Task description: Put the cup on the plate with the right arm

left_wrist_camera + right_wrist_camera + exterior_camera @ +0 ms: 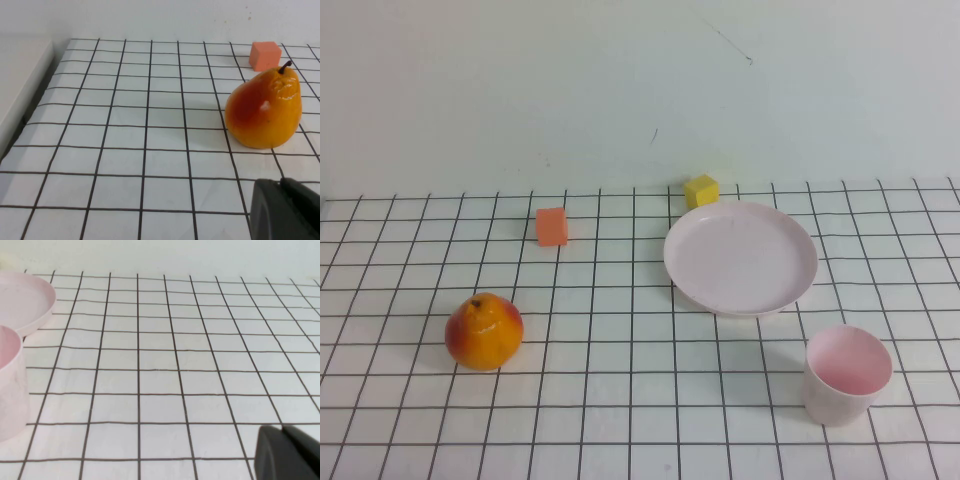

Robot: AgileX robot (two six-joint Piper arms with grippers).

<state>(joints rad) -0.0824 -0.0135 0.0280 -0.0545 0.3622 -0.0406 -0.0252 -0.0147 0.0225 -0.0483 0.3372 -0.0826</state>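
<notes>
Cup (847,374) looks light, stiff, slippery plastic beside the plate (740,257), so I'd pinch its rim; my left gripper (285,210) and right gripper (287,452) show only at their views' edges, jaw state unclear.

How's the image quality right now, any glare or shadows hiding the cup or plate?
High view: even, soft light; the cup and plate cast faint shadows, nothing hidden; neither pincer shows. Left wrist view: small glare spot on the pear; the left pincer is a dark blur at the corner. Right wrist view: cup cropped at the edge; the right pincer likewise blurred.
</notes>
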